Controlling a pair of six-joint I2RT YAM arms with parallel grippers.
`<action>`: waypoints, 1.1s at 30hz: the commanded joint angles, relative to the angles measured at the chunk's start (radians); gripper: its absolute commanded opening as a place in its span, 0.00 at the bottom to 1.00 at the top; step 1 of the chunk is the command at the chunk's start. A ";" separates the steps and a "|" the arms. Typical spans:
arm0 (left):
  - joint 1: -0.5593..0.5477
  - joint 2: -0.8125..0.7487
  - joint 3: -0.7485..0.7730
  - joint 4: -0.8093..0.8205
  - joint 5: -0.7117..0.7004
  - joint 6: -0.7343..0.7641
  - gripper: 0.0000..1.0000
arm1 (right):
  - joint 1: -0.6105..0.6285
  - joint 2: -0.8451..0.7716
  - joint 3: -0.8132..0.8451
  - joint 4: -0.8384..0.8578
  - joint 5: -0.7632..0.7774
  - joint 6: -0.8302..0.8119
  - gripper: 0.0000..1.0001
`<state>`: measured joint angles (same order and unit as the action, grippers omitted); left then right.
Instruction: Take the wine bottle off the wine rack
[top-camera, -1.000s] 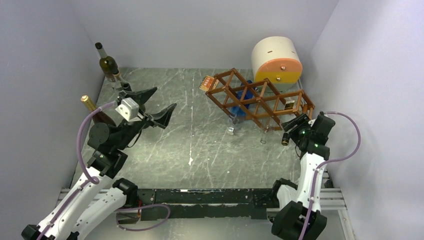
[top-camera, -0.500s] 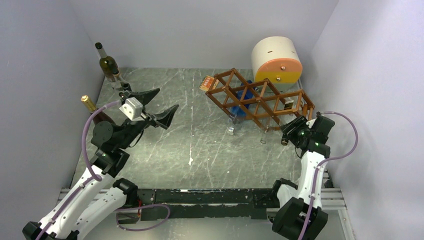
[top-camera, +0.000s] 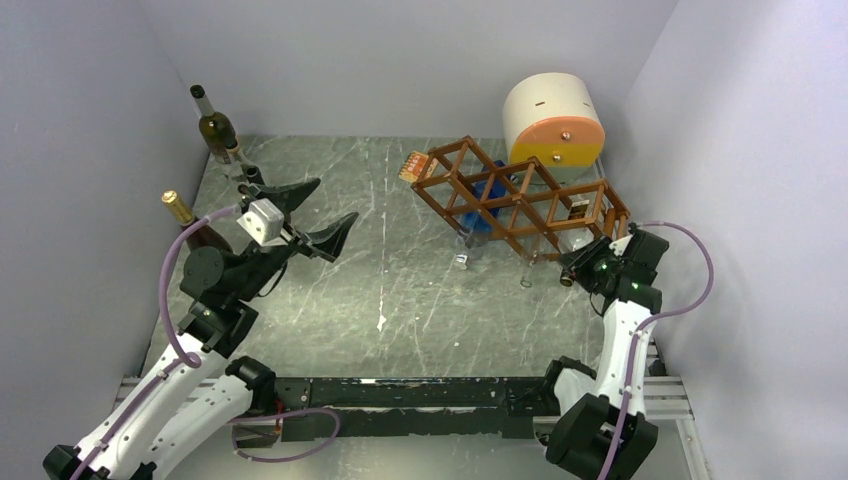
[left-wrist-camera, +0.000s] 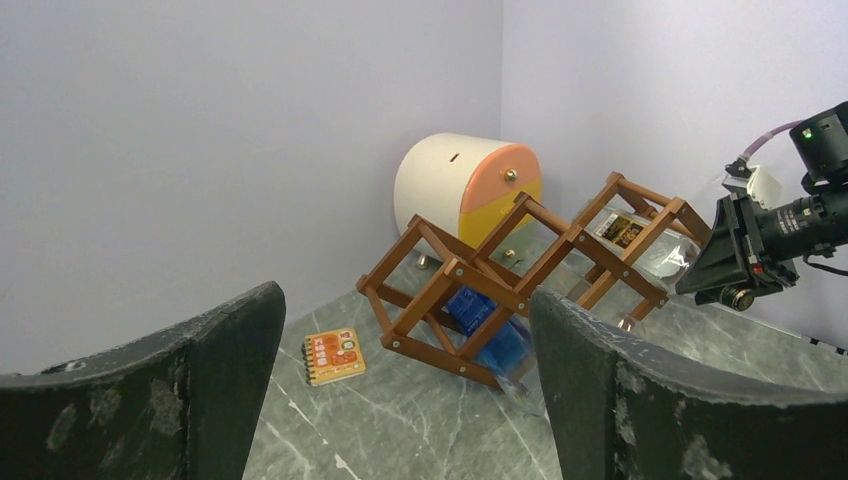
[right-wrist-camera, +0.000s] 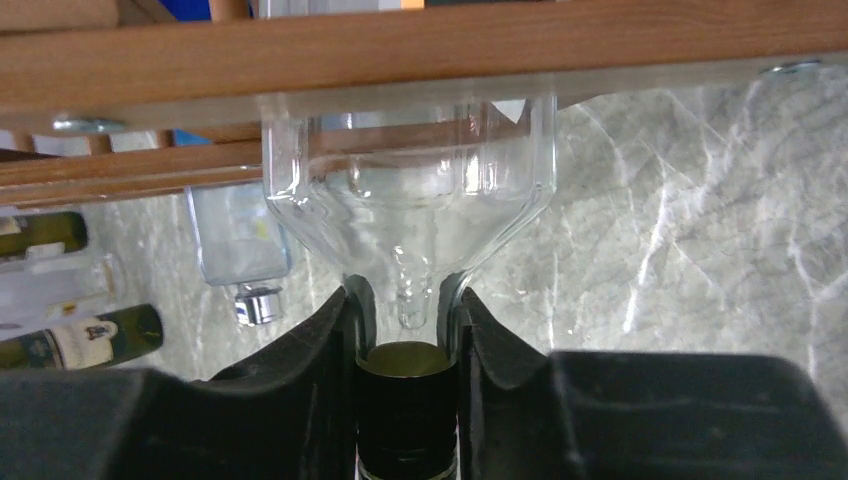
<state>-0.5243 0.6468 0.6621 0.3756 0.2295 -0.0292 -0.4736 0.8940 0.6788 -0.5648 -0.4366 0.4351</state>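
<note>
At the wine rack, right jaws clamp the bottle.

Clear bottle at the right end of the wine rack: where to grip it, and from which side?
Grip the neck just behind the dark cap, coming from the near side of the wine rack. The clear bottle lies in its cell with the neck sticking out toward the right arm, while the rack's bars cross its wide body. The right pincer is shut on that neck, one finger on each side.

Wine bottle in wine rack; cylinder behind rack.
</note>
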 joint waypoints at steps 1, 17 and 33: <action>-0.009 -0.010 -0.008 0.044 0.005 0.003 0.95 | -0.013 -0.043 0.026 -0.054 0.037 0.021 0.15; -0.018 -0.015 0.000 0.035 0.005 0.018 0.93 | 0.116 -0.214 0.023 -0.351 0.152 0.108 0.14; -0.018 -0.029 0.004 0.027 -0.030 0.014 0.93 | 0.175 -0.416 0.170 -0.528 0.228 0.086 0.00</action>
<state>-0.5339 0.6170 0.6582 0.3767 0.2085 -0.0143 -0.2993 0.5205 0.7811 -1.0657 -0.2092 0.5278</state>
